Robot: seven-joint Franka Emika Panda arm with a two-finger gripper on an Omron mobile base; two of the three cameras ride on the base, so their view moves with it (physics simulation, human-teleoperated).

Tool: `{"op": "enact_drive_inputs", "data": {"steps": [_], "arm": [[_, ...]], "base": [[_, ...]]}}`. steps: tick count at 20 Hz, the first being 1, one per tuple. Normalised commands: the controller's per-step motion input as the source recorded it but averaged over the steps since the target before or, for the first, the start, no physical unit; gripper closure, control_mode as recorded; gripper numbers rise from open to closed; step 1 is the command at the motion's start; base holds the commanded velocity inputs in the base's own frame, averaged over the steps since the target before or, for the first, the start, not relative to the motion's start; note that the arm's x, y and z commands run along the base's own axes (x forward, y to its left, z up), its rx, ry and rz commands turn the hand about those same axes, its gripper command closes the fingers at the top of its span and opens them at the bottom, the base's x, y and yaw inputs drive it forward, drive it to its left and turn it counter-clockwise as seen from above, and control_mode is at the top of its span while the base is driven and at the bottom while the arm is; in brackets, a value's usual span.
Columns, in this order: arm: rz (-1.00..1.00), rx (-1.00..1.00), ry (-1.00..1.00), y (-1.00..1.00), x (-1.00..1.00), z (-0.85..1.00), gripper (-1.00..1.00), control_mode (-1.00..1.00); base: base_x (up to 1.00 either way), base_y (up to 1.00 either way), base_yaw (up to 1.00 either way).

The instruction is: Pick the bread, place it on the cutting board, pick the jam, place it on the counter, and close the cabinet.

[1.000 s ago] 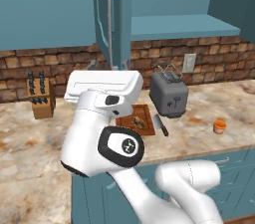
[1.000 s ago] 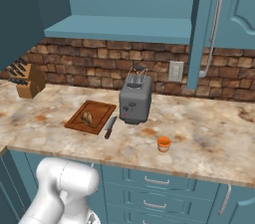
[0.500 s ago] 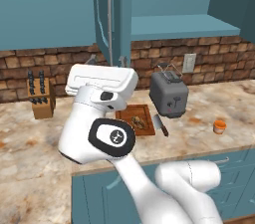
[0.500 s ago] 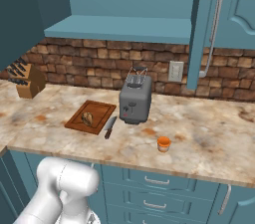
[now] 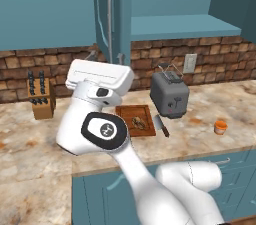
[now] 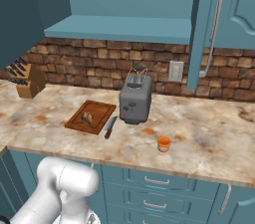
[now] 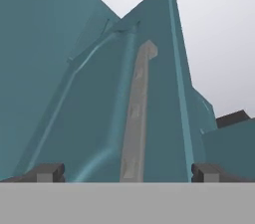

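Presently the jaws stand wide apart and empty, close up against the open cabinet door (image 7: 107, 118) by its handle (image 7: 135, 118), while the bread (image 6: 87, 118) sits on the cutting board (image 6: 99, 110) and the jam (image 6: 163, 144) on the table (image 6: 209, 138), so apparently only closing the cabinet remains.

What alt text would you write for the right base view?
A counter holds a board with bread on it, a knife, a toaster and an orange jam jar. Above, a teal cabinet door stands open.
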Motion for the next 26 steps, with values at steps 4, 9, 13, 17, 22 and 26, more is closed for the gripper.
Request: {"op": "enact_drive_inputs", "data": {"steps": [4,9,13,17,22,26], "arm": [[-0.05,0.0,-0.02,0.0,0.32,0.0,-1.0,-1.0],[-0.12,0.0,-0.01,-0.4,0.18,0.0,-1.0,-1.0],[-0.09,0.0,-0.01,-0.57,0.1,0.0,-1.0,-1.0],[-0.02,0.0,0.0,-0.56,0.12,0.0,-1.0,-1.0],[-0.02,0.0,0.0,-0.52,0.16,0.0,-1.0,-1.0],[-0.02,0.0,0.0,-0.51,0.23,0.0,-1.0,-1.0]], "base": [[0.0,0.0,0.0],[0.0,0.0,0.0],[0.0,0.0,0.0],[0.0,0.0,0.0],[0.0,0.0,0.0],[0.0,0.0,0.0]]}}
